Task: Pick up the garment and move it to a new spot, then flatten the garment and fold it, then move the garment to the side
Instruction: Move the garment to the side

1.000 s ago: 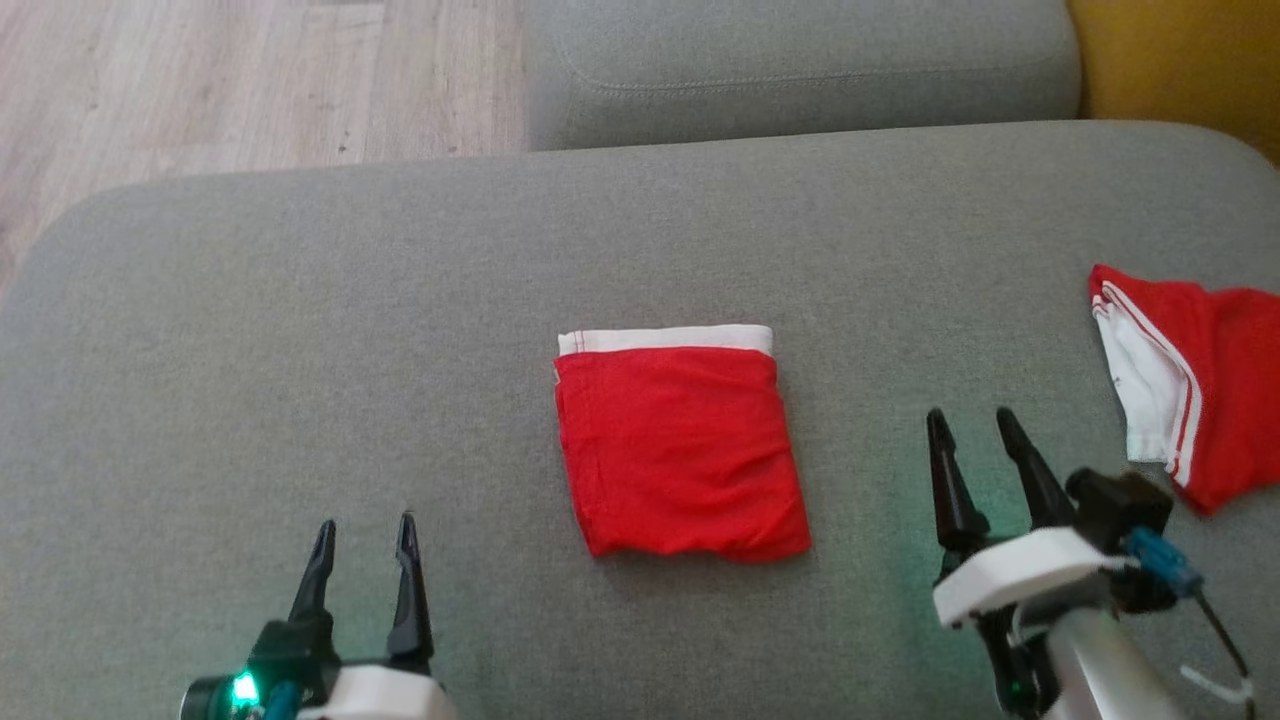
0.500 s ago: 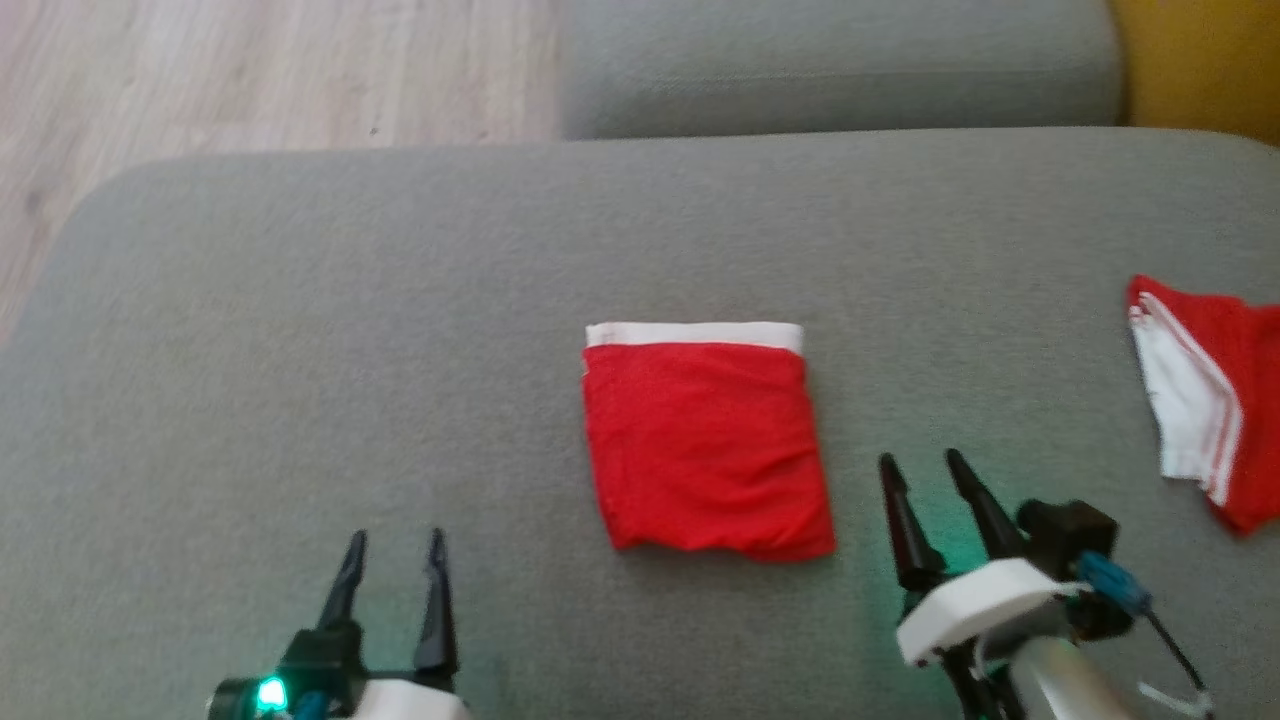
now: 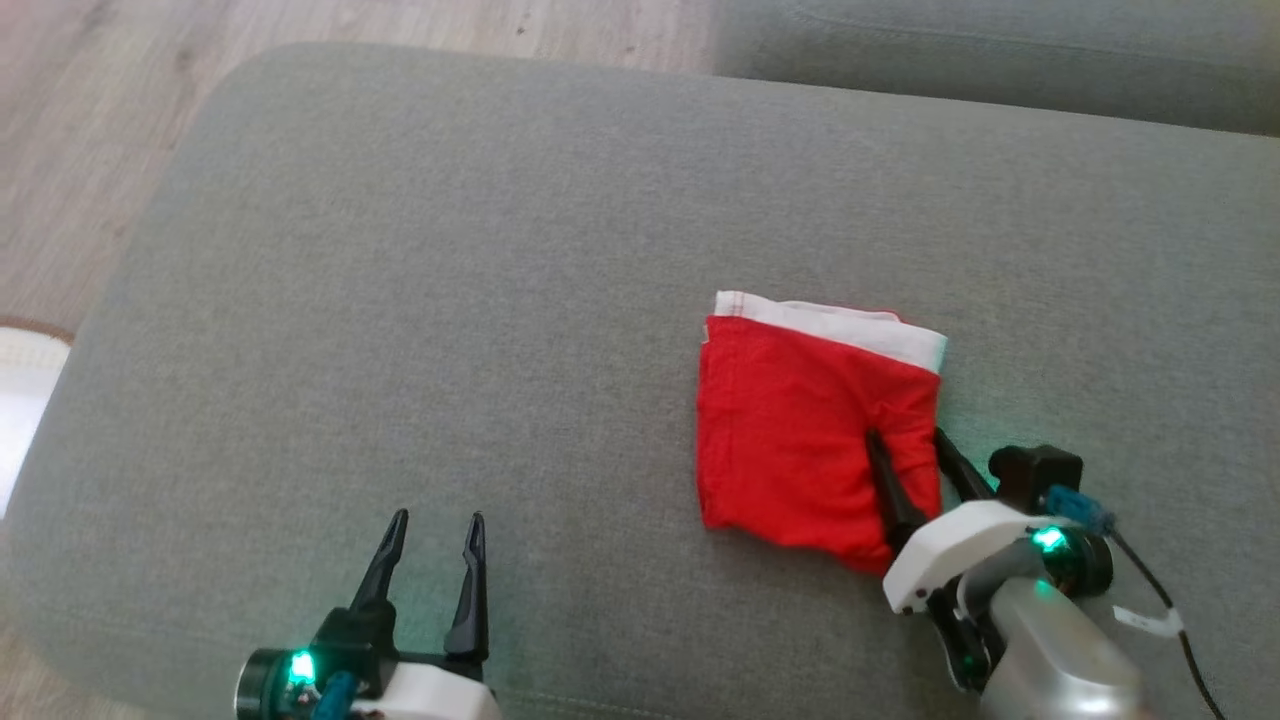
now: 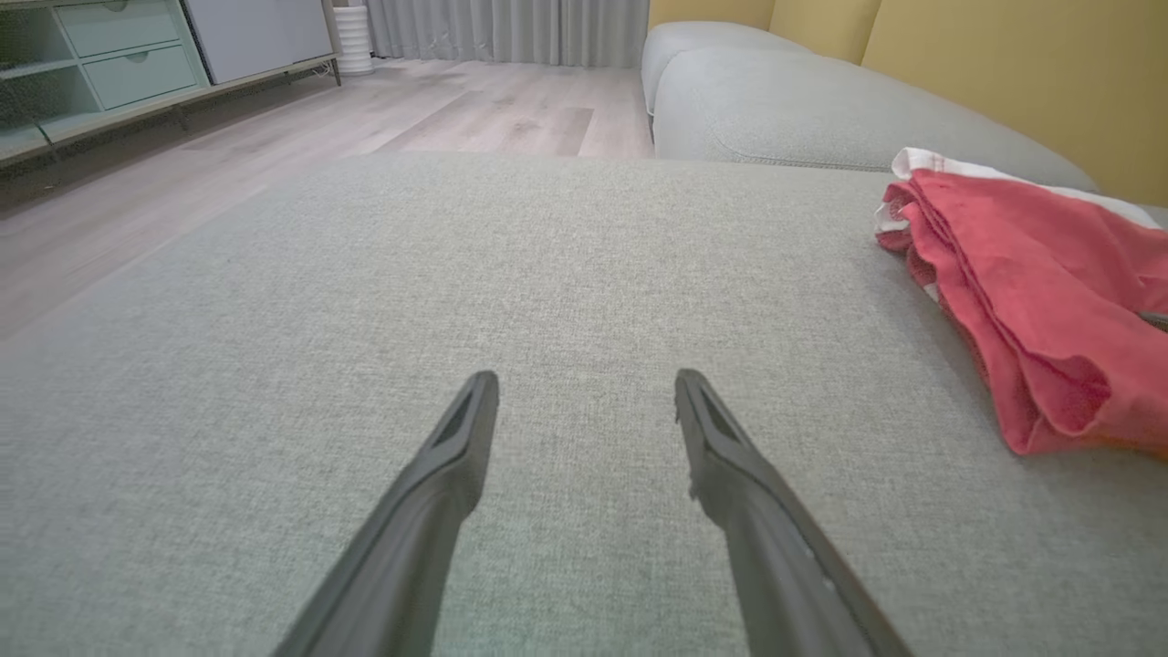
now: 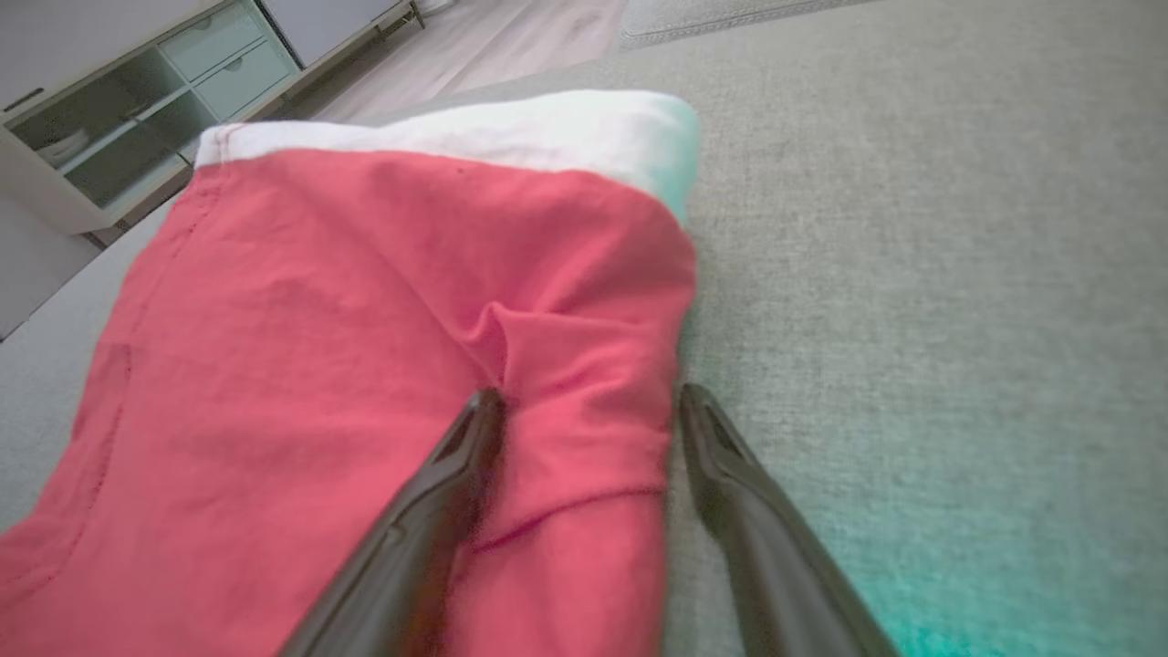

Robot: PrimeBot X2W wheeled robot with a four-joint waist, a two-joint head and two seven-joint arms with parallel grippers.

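Observation:
The garment [image 3: 800, 430] is red with a white band, folded into a small square on the grey sofa seat [image 3: 450, 300]. My right gripper [image 3: 905, 442] stands open astride its right edge, one finger on the red cloth, the other just off it on the cushion. In the right wrist view the fingers straddle a raised ridge of the garment [image 5: 365, 310] with the right gripper [image 5: 589, 401] wide. My left gripper [image 3: 435, 522] is open near the seat's front edge, well left of the cloth. The left wrist view shows the left gripper [image 4: 584, 383] over bare cushion and the garment [image 4: 1022, 274] at right.
Wooden floor [image 3: 90, 130] lies beyond the seat's left end. A second grey cushion [image 3: 1000, 50] sits behind. A pale cabinet with drawers [image 4: 100, 64] stands across the floor, and yellow cushions back the sofa.
The camera has swung left, so a second red cloth at the right has left the picture. My right gripper has moved onto the garment's right edge, wrinkling it. The left gripper stays open.

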